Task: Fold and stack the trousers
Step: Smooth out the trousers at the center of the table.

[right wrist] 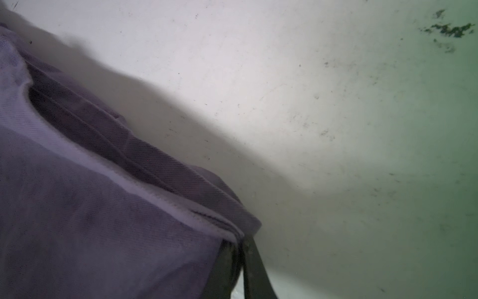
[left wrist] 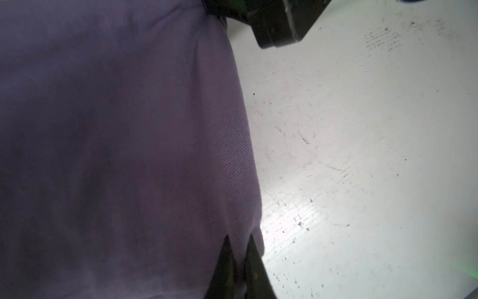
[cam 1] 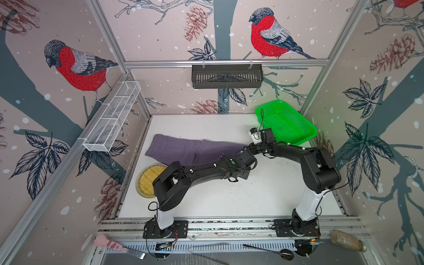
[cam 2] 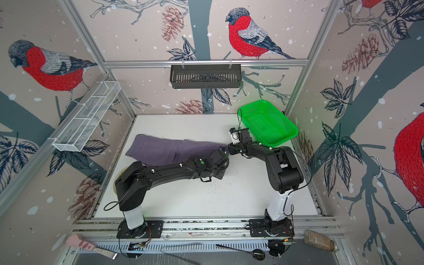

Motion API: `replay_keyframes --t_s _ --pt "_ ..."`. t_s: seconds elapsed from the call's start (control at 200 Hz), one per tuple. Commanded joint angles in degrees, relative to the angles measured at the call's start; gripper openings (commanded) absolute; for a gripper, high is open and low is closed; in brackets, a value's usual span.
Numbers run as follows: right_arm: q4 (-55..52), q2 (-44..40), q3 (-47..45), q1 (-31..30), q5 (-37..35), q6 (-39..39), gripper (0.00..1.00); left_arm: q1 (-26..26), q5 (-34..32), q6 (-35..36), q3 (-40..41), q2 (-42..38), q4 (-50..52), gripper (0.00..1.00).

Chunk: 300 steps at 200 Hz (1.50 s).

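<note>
trousers (cam 1: 183, 149) | soft purple twill, long flat strip | table (cam 1: 252, 195) scuffed white

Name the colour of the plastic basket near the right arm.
The basket is bright green, clearest in a top view.

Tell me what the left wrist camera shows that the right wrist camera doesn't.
Left wrist only: a black boxy robot part. Right wrist only: the pale inner lining along an open hem. Both: the dusty purple-grey cloth trousers pinched between shut jaws, over the scuffed white tabletop.
</note>
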<state>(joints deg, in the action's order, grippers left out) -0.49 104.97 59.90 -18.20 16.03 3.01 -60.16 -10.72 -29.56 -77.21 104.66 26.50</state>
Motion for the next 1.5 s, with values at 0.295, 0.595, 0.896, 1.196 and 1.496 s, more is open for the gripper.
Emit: replay_keyframes --t_s 0.295,0.595,0.896,1.196,1.496 --pt "1.03 -5.42 1.70 1.50 -1.41 -5.66 0.16 3.25 -4.01 2.60 -3.15 -8.08 10.21 0.00" --pt "3.09 -9.24 0.14 2.66 1.23 -6.28 0.25 6.54 -0.30 3.35 -2.84 -10.74 8.92 0.00" --pt "3.04 -17.69 -2.42 3.70 4.07 3.80 0.45 7.41 0.87 4.42 -5.38 -10.40 8.65 0.00" --pt "0.42 -26.77 -12.19 0.53 1.07 15.18 0.44 8.03 2.62 4.77 -7.26 -10.16 8.29 0.00" --pt "11.39 -28.08 -20.11 -5.27 -4.17 35.39 0.46 8.39 3.14 5.23 -7.73 -9.63 8.48 0.00"
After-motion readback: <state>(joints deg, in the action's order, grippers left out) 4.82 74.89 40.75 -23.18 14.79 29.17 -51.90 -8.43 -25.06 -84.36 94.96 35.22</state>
